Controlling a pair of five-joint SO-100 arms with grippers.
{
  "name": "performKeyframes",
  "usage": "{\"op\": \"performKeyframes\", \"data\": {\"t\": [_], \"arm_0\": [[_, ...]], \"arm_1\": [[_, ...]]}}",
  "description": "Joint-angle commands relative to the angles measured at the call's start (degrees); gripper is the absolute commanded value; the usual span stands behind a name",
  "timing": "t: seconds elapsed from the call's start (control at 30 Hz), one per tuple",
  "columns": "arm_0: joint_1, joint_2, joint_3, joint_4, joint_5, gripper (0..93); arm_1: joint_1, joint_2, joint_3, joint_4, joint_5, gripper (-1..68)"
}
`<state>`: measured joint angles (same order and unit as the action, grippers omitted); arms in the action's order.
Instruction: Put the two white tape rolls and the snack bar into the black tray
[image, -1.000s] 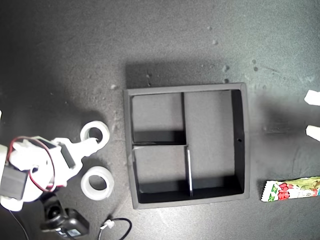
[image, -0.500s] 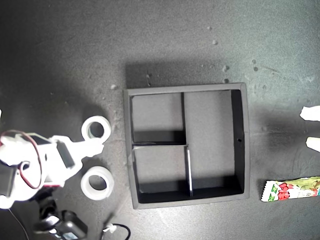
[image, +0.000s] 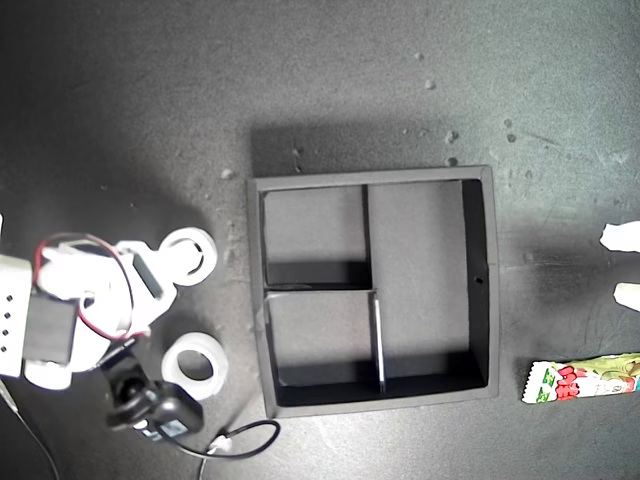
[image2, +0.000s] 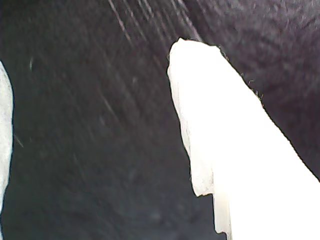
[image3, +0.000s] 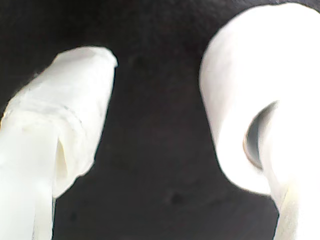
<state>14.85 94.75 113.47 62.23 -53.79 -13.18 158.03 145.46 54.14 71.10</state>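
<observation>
Grasp of the first of the two white tape rolls (image: 209, 256) is the step in hand, as I judge it. My second claw (image: 178, 270) sits right at that roll with its jaws spread wide. In the second wrist view one finger (image3: 65, 120) stands apart from the roll with bare surface (image: 120, 100) in the gap, while the other lies against the ring, seemingly at its centre hole, though I cannot tell whether it reaches through. That stance makes sense: the ring's wall is thin enough to pinch between an inner and an outer finger, whereas the whole roll is a wide thing to span. Nothing is clamped yet.

The other roll (image: 221, 368) lies flat just beside this claw, beyond the arm's body, untouched. The black tray (image: 490, 280) sits ahead of the claw's tips, near but not touching the rolls, and all three of its compartments show only bare floor. The two small ones are the nearer.

My first claw (image: 622, 265) hangs well beyond the tray's far wall, jaws open and holding nothing, over dark surface. The snack bar (image: 585, 380) lies flat close beside it, near the tray's outer corner, which probably explains why this claw waits there. The bar's length suits the long compartment.
</observation>
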Motion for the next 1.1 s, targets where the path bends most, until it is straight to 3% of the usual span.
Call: {"op": "performKeyframes", "data": {"t": [0.0,0.1,0.27,0.37,0.47,0.67,0.9,1.07], "arm_0": [[-2.90,-4.57,-4.83,0.09,-2.02,14.6],[-5.63,-8.61,-7.82,0.18,-4.48,2.2],[-7.47,-7.73,-10.37,1.67,-5.27,0.1],[-8.00,-2.81,-11.87,4.13,-5.45,0.1],[-8.96,4.13,-12.92,5.54,-4.31,0.1],[-10.20,8.96,-24.61,11.78,0.62,0.1],[-3.43,-12.04,-58.10,21.71,3.25,0.1],[0.53,-40.96,-101.34,40.08,3.34,0.1]], "arm_1": [[-1.58,-0.88,-7.47,-1.76,-13.54,23.8],[-2.81,-5.01,-16.26,-2.46,-24.52,26.0],[-6.68,-27.42,-39.55,6.33,-39.99,25.0],[-9.76,-41.13,-50.71,11.69,-41.22,24.8],[-12.22,-50.71,-56.78,15.73,-28.92,25.2],[-21.97,-52.12,-50.71,17.14,21.09,25.8],[-30.23,-52.73,-36.30,0.62,52.12,25.6],[-35.16,-52.82,-26.10,-5.10,61.17,26.7]]}}
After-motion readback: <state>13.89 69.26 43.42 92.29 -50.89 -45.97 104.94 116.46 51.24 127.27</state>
